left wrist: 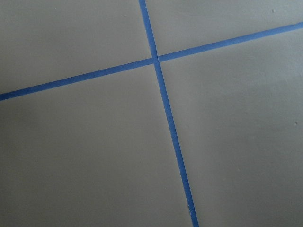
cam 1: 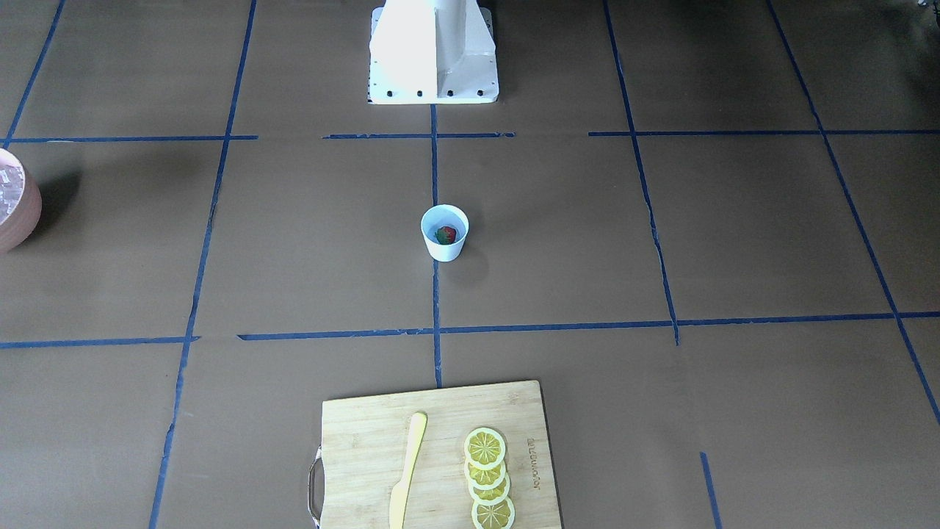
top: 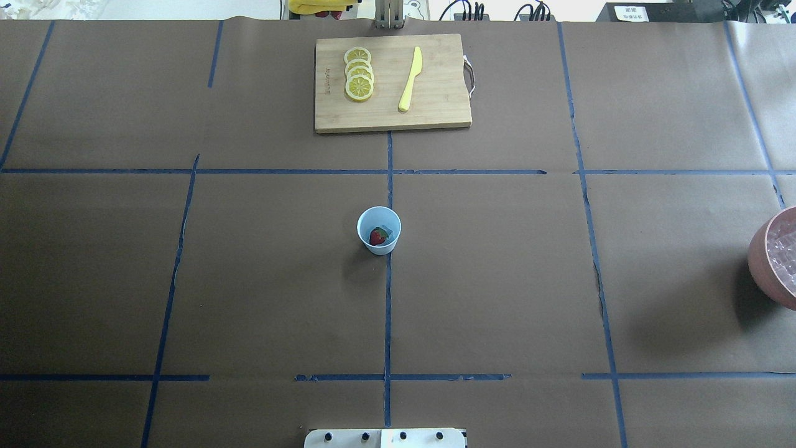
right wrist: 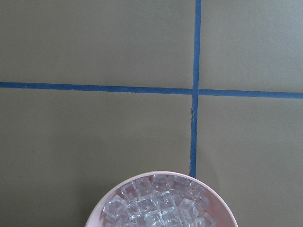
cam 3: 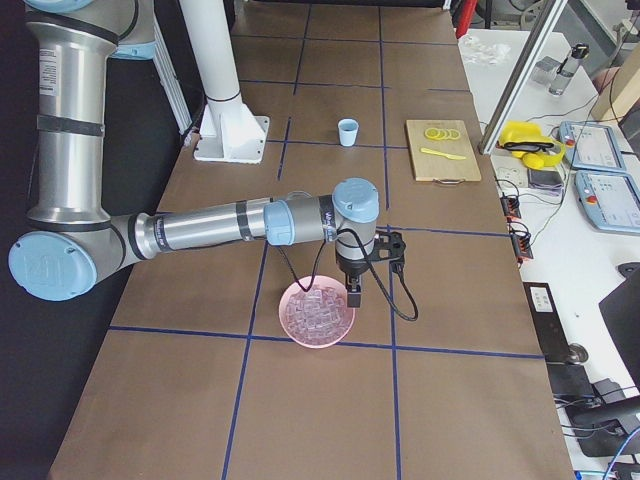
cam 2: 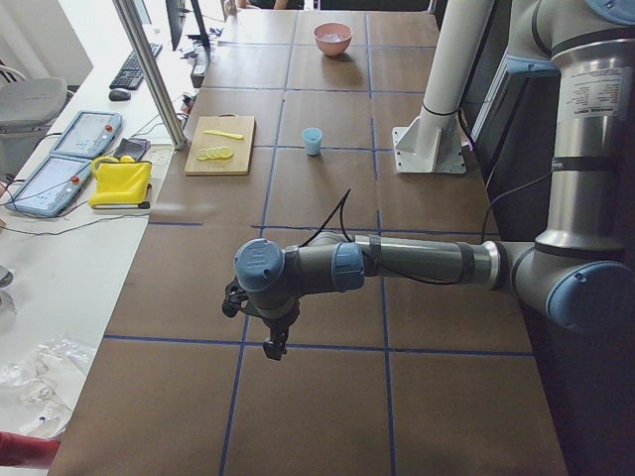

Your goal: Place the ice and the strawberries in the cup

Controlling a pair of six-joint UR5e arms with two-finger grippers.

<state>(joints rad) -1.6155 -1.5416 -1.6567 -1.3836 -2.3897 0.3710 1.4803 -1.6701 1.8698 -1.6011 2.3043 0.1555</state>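
The white cup (top: 379, 230) stands at the table's middle, and it also shows in the front view (cam 1: 444, 250). The red strawberry (top: 377, 237) lies inside it (cam 1: 446, 235). Ice cubes (right wrist: 161, 205) fill the pink bowl (cam 3: 318, 338) at the table's right end. My right gripper (cam 3: 354, 296) hangs high above the table near the bowl; I cannot tell if it is open or shut. My left gripper (cam 2: 270, 347) hangs over bare table at the left end, far from the cup (cam 2: 313, 140); I cannot tell its state. Neither wrist view shows fingers.
A wooden cutting board (top: 435, 99) at the far middle holds several lemon slices (top: 359, 73) and a yellow knife (top: 410, 79). The robot's white base (cam 1: 433, 51) stands at the near middle edge. The bowl's rim (top: 762, 261) reaches the overhead view's right edge.
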